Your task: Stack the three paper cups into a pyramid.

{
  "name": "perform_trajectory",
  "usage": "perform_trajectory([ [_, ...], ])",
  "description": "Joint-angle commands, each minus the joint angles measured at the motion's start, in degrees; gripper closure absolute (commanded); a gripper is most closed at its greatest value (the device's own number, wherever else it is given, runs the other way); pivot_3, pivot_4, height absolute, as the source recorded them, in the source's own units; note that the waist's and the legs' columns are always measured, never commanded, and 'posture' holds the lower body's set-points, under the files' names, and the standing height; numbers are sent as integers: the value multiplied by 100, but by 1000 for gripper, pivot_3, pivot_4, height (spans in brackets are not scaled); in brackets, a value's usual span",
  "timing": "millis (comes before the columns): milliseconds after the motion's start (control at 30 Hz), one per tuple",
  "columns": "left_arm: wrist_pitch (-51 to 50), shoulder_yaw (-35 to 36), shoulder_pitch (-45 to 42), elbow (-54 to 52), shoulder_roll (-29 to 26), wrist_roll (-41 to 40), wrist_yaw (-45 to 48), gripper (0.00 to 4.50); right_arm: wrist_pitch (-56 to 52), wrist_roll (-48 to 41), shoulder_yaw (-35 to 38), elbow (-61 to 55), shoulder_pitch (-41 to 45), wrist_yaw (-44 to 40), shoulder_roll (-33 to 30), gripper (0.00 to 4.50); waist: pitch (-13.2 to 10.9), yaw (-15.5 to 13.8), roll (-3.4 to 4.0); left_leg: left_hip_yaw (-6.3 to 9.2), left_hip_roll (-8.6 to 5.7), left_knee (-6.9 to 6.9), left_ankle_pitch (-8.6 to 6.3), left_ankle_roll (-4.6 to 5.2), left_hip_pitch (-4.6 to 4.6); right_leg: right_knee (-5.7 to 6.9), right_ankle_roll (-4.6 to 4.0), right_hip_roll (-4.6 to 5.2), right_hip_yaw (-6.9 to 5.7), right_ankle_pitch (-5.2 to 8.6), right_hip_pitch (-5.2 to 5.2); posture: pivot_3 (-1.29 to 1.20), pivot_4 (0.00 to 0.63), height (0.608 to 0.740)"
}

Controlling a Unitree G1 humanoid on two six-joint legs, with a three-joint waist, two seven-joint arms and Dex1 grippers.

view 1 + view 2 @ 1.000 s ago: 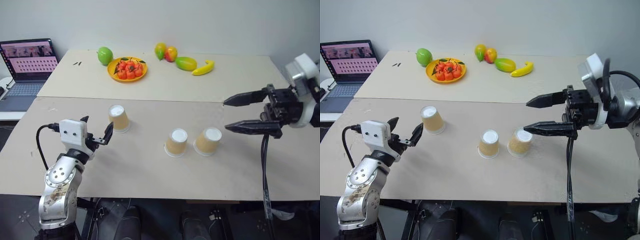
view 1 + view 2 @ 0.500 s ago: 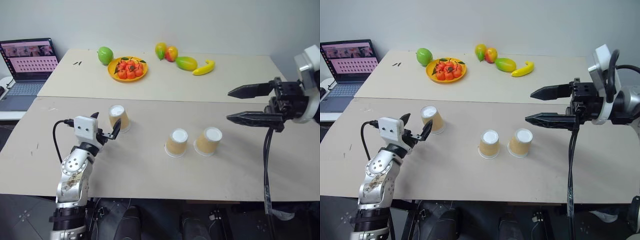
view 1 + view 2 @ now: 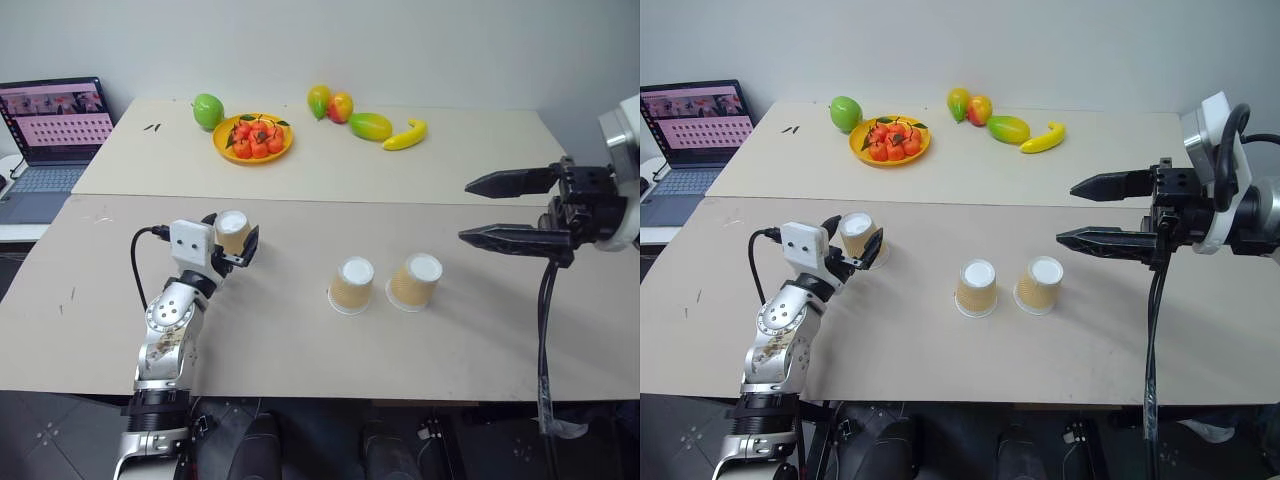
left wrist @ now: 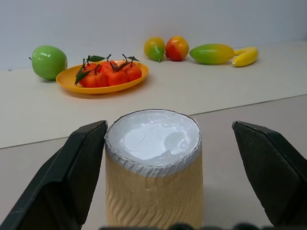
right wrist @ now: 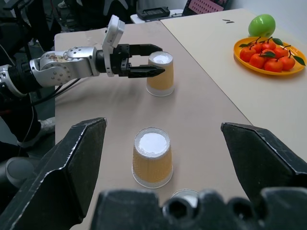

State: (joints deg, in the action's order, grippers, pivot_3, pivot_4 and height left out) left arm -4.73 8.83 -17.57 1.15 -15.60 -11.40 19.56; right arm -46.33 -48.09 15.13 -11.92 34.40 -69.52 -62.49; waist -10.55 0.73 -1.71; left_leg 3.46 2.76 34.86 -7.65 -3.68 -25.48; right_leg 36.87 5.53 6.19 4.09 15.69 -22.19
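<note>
Three paper cups stand upside down on the near table, white flat ends up. The left cup (image 3: pixel 233 232) sits between the fingers of my left gripper (image 3: pixel 232 236), which is open around it. In the left wrist view this cup (image 4: pixel 152 167) is close to one black finger (image 4: pixel 67 177), with a wide gap to the other. The middle cup (image 3: pixel 352 284) and the right cup (image 3: pixel 417 280) stand side by side at the table's centre, the right one leaning a little. My right gripper (image 3: pixel 465 210) hangs open above the table, to the right of those two and holding nothing.
On the far table are an orange plate of tangerines (image 3: pixel 253 140), a green apple (image 3: pixel 207 110), mangoes (image 3: pixel 371 126) and a banana (image 3: pixel 407 135). A laptop (image 3: pixel 55 130) stands open at the far left. A seam (image 3: pixel 330 200) runs between the two tabletops.
My left gripper has moved forward and to the right until its open fingers straddle the left cup. The cups have kept their places, and the right gripper has shifted a little to the right.
</note>
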Motion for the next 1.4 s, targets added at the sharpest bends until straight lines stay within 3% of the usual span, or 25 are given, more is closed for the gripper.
perform_trajectory([
  [33, 188, 41, -139, 48, 20, -16, -47, 47, 2, -50, 286, -120, 10, 71, -150, 0, 0, -2, 0, 0, 0, 0, 0, 0, 0, 0, 0, 0, 0, 0, 0, 0, 150, 732],
  [167, 255, 42, -199, 202, 29, -16, -67, 47, 33, -3, 234, -95, 27, 121, -143, 0, 0, -2, 0, 0, 0, -1, 0, 0, 0, 0, 0, 0, 0, 0, 0, 0, 150, 732],
  [300, 310, 107, -352, 268, 68, -111, -84, 1098, 66, 57, 167, -77, 55, 199, -108, 0, 0, -3, 0, 0, 0, 0, 0, 0, 0, 0, 0, 0, 0, 0, 0, 0, 150, 732],
  [333, 282, 115, -370, 270, 56, -92, -107, 1581, 69, 65, 160, -80, 54, 205, -103, 0, 0, -3, 0, 0, 0, 0, 0, 0, 0, 0, 0, 0, 0, 0, 0, 0, 150, 732],
  [433, 75, 137, -375, 83, 17, -203, -47, 1581, 74, 88, 133, -73, 58, 220, -84, 0, 0, -2, 0, 0, 0, -1, 0, 0, 0, 0, 1, 0, 0, 0, 0, 0, 150, 732],
  [600, -533, 100, 81, -1058, -611, -686, 767, 1581, 148, 146, 84, -38, 25, 224, -25, 0, 0, 31, 0, -1, 0, -7, 0, 0, -1, 0, 0, 0, 1, 0, -4, 0, 150, 732],
  [800, -1425, 136, 505, -2159, -1456, -1975, 2087, 1581, 229, 242, 44, -34, -84, 262, 114, 0, 0, 13, 2, -1, 2, -6, 0, -1, 0, -1, 0, 0, 0, 0, -3, 0, 150, 732],
  [967, -1676, -109, 550, -2178, -1861, -2290, 2852, 1581, 242, 284, 0, -21, -28, 273, 170, 0, -2, 9, 6, -2, 2, -5, 0, -1, 0, -1, -1, 0, 0, 1, -3, 0, 150, 732],
  [1400, -866, -1170, -305, -737, -1331, -1615, 3817, 1581, -5, 181, 270, -197, -172, 301, -121, 0, -2, 8, 7, -3, 2, -6, 0, 0, -1, -4, -1, 0, 1, 2, -3, 0, 150, 732],
])
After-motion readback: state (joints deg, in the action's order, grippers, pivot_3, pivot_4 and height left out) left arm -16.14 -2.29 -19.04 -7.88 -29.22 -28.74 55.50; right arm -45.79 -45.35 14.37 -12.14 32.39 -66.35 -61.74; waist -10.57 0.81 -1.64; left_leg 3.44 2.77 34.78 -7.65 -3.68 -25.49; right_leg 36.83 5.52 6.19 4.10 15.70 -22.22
